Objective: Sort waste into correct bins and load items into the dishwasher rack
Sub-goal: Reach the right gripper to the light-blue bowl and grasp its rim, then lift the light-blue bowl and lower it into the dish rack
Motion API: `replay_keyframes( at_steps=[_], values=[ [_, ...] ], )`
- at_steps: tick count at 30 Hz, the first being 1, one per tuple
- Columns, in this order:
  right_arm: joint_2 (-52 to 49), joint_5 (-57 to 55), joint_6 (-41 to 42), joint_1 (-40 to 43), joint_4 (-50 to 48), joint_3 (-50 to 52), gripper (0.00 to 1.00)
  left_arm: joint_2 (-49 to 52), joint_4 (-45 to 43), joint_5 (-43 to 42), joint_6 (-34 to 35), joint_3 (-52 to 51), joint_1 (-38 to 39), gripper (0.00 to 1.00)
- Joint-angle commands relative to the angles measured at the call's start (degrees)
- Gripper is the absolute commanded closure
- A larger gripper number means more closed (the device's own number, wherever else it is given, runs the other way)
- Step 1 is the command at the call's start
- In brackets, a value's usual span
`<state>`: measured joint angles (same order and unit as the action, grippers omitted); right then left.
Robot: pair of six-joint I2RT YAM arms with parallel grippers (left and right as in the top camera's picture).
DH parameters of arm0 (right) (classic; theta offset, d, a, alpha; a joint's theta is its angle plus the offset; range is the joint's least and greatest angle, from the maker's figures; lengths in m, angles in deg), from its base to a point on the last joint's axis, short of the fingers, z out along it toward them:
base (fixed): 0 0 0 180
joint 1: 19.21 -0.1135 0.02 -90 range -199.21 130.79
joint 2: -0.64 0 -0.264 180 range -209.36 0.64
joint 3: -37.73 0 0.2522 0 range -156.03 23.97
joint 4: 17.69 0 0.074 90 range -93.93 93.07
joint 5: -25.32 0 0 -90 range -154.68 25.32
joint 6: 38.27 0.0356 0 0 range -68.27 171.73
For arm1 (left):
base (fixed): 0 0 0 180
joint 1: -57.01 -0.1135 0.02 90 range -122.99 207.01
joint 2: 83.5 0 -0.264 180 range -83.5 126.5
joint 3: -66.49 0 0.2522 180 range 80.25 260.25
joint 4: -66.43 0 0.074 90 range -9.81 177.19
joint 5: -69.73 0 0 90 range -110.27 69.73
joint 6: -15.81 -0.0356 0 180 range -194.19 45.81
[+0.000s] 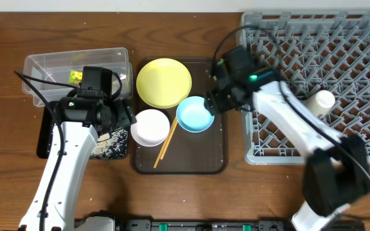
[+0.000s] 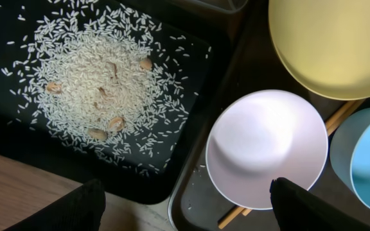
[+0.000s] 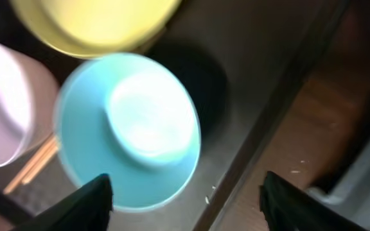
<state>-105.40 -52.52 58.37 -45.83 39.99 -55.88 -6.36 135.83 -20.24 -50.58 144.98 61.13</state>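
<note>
On the brown serving tray (image 1: 217,163) sit the yellow plate (image 1: 164,82), the light blue bowl (image 1: 194,114), the white bowl (image 1: 149,127) and the chopsticks (image 1: 166,142). The white cup (image 1: 320,102) lies in the grey rack (image 1: 365,58). The wrapper (image 1: 76,76) is in the clear tub (image 1: 44,64). Rice (image 2: 101,83) lies spread in the black tray (image 2: 18,147). My left gripper (image 2: 185,205) is open and empty, over the black tray's edge beside the white bowl (image 2: 268,147). My right gripper (image 3: 185,199) is open and empty, above the right edge of the blue bowl (image 3: 133,128).
The serving tray's right rim runs close to the rack's left wall. The clear tub and the black tray (image 1: 44,138) stand left of the serving tray, under my left arm. Bare wooden table lies in front.
</note>
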Motion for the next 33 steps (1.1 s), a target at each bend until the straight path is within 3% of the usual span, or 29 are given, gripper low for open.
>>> replay_keyframes(
  at_steps=[1, 6, 9, 15, 19, 25, 33],
  values=[
    [-4.4, -2.4, 5.5, -1.4, -0.5, -0.7, 0.37, 0.3, 0.4, 1.1, 0.7, -0.2, -0.2, 0.16],
    [-9.2, -2.5, 5.6, -2.0, -0.9, -0.7, 0.65, 0.3, 0.4, 1.1, 0.7, -0.2, -0.2, 0.15],
    [-9.1, -2.5, 5.6, -1.9, -1.1, -0.8, 0.90, 0.3, 0.5, 1.0, 0.7, -0.2, -0.2, 0.15],
    [-3.5, -4.8, 5.5, 0.4, -0.6, -2.7, 0.99, 0.3, 0.5, 1.0, 0.7, -0.2, -0.2, 0.15],
    [3.9, -8.2, 3.7, 2.9, -0.8, -4.3, 0.99, 0.3, 0.5, 1.0, 0.7, -0.2, -0.2, 0.15],
    [13.2, -25.3, 1.8, 6.7, -4.6, -4.6, 0.99, 0.3, 0.4, 1.0, 0.7, -0.2, -0.2, 0.15],
    [13.7, -45.2, -5.2, 11.6, -15.7, -4.6, 0.99, 0.3, 0.5, 1.0, 0.7, -0.2, -0.2, 0.15]
  ],
)
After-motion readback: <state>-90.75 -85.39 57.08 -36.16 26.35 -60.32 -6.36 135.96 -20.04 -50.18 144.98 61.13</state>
